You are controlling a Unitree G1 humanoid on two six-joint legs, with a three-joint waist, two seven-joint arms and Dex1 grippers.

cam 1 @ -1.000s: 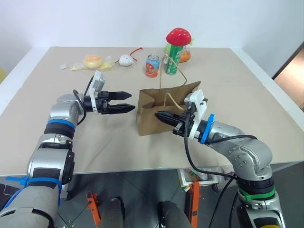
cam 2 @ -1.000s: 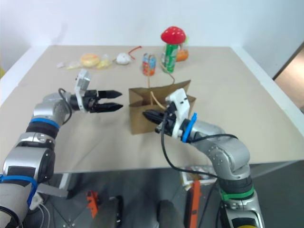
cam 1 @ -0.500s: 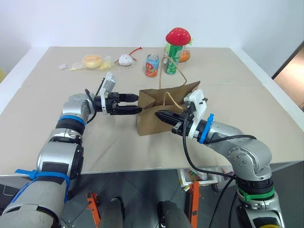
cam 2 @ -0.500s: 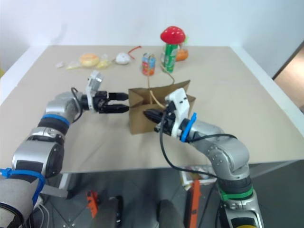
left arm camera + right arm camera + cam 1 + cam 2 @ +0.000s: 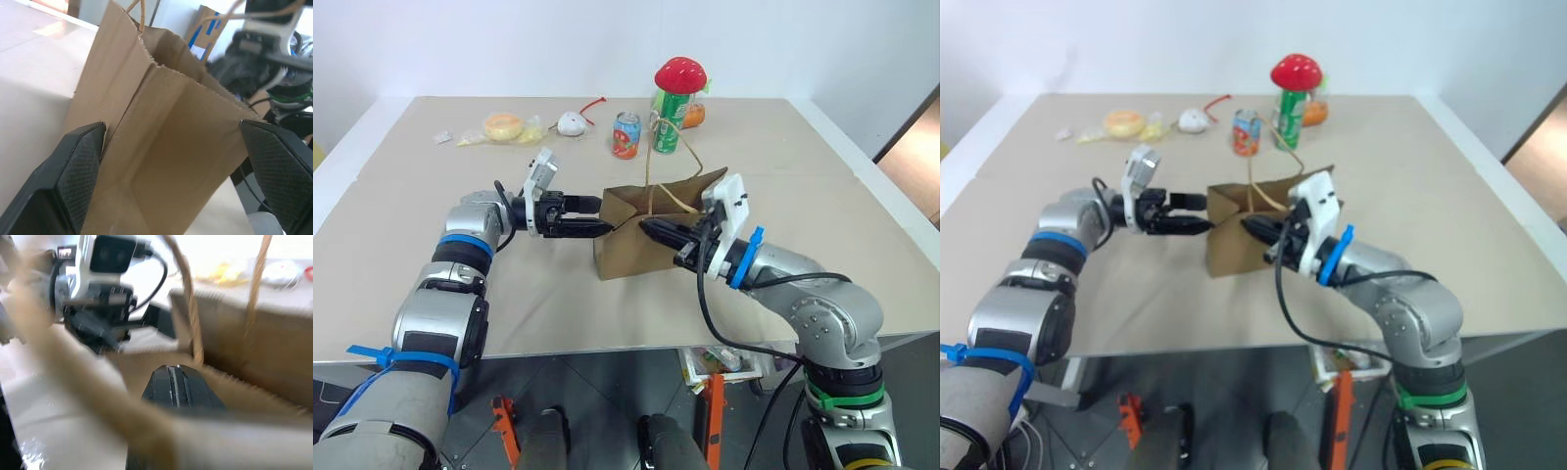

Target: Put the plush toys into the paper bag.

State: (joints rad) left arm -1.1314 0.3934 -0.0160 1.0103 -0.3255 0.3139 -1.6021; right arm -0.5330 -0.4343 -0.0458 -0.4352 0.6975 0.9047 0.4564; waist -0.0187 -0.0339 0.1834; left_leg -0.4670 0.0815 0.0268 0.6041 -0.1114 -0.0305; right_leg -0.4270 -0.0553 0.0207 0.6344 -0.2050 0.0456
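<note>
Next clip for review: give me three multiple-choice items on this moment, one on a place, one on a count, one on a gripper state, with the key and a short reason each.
1. Where does the paper bag stand?
A. between the two grippers
B. at the table's far edge
C. on the floor

2. How many drink cans stand behind the bag?
A. one
B. two
C. four

3. How are the left gripper jaws?
A. shut on a handle
B. shut on nothing
C. open, either side of the bag's end

Key:
1 A, the left gripper and right gripper flank the bag.
2 B, a red can and a green can stand there.
3 C, the left wrist view shows both fingers spread beside the bag's end.
</note>
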